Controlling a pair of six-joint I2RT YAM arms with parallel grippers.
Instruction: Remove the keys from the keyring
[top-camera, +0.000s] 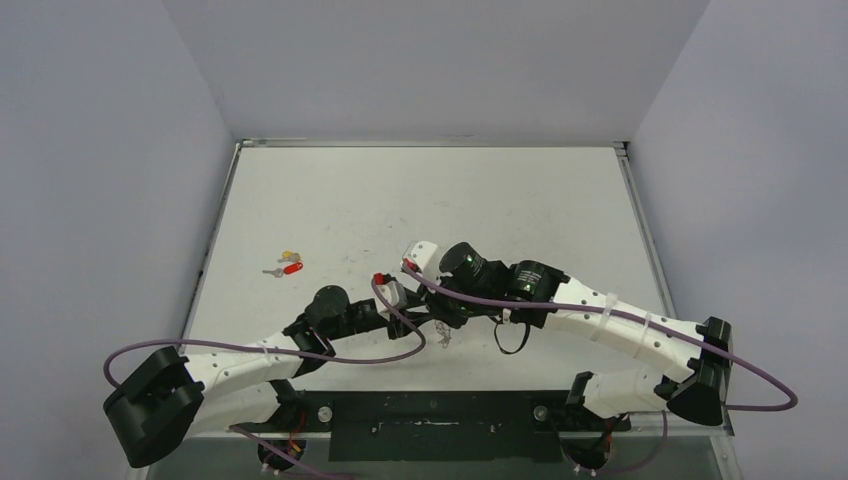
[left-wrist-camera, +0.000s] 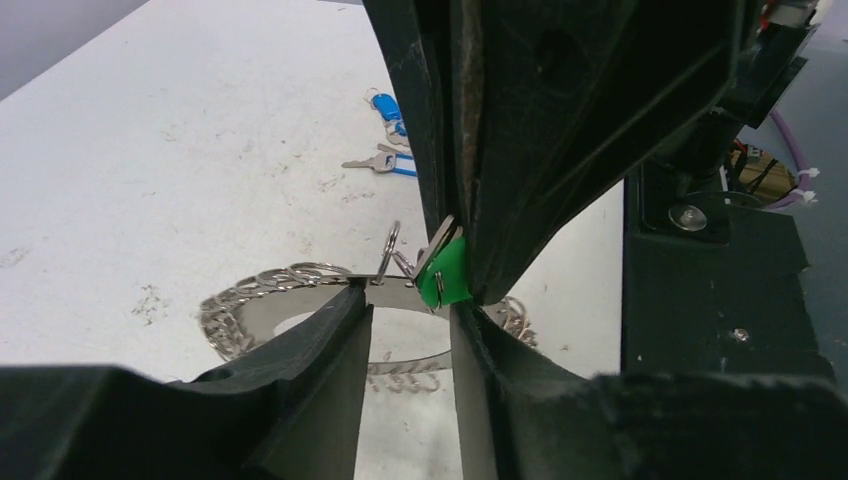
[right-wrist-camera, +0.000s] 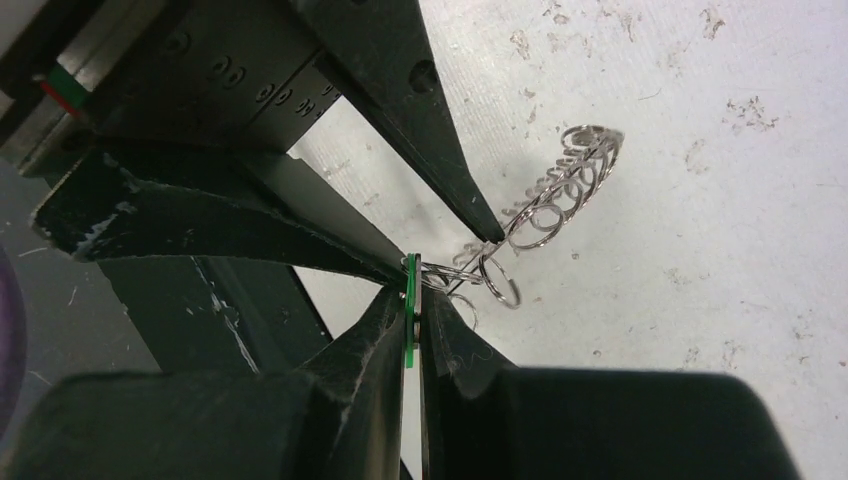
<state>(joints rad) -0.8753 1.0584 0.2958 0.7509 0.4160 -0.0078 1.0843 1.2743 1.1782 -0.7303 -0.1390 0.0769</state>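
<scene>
Both grippers meet at the large flat grey metal keyring (left-wrist-camera: 290, 300), fringed with small wire loops, over the near middle of the white table (top-camera: 450, 200).

The right gripper (right-wrist-camera: 412, 292) is clamped tight on the small silver key with a bright green plastic tag (left-wrist-camera: 447, 272), which hangs from one wire loop at the ring's rim. The left gripper (left-wrist-camera: 408, 300) has its jaws partly apart, in front of the ring's flat band; whether they press on it cannot be told. Two blue-tagged keys (left-wrist-camera: 385, 110) lie loose farther out, and red- and yellow-tagged keys (top-camera: 290, 264) lie together to the left. Any lettering on the tags is too small to read.
</scene>
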